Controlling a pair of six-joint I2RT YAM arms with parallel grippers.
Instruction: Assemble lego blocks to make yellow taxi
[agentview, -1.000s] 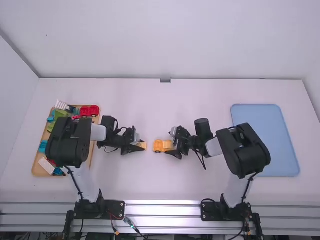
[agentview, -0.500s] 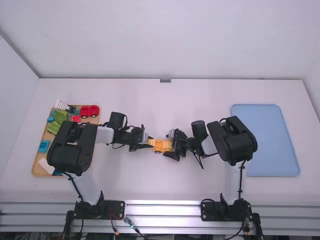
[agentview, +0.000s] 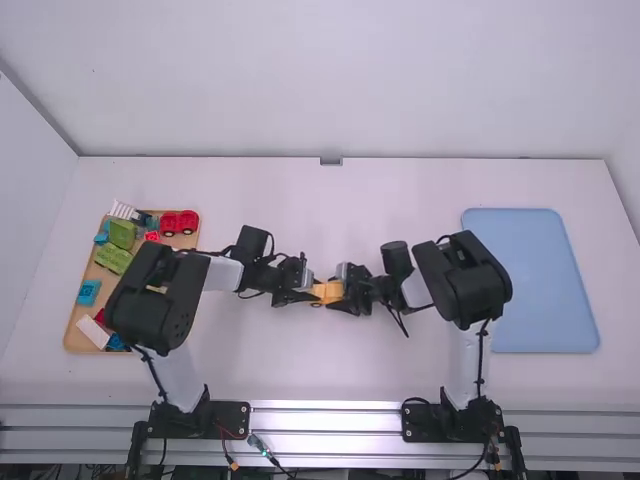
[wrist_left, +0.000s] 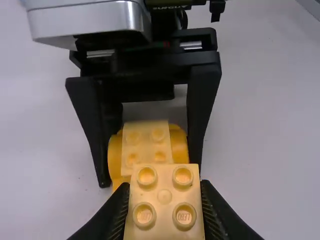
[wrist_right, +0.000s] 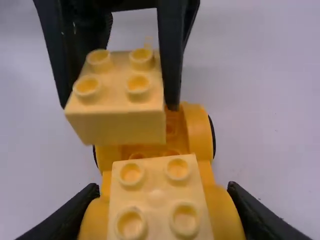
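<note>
Bench: white (agentview: 290, 370); both my arms reach in over it and meet near its middle.
Blue tray: it lies at the right of the bench (agentview: 550, 290), partly behind my right arm.
Brown tray: at the left (agentview: 72, 338), partly under my left arm, holding a red toy (agentview: 180, 223), green pieces (agentview: 121, 233), a teal block (agentview: 88, 292) and a white piece (agentview: 92, 332).
Left tool: my left tool (agentview: 309, 292) is closed as far as the loose block allows, a finger pressed to either side of it.
Right tool: my right tool (agentview: 345, 293) is closed on the yellow car, its fingers along both sides at one end.
Yellow car: between my two tools, near the middle of the bench, with wheels and rounded fenders (wrist_right: 200, 130).
Seated block: pale yellow, four studs up, on the car at my right tool's end (wrist_right: 156, 197).
Loose block: pale yellow too (wrist_left: 164, 196), studs up, above the car's other end; I can't tell whether they touch.
</note>
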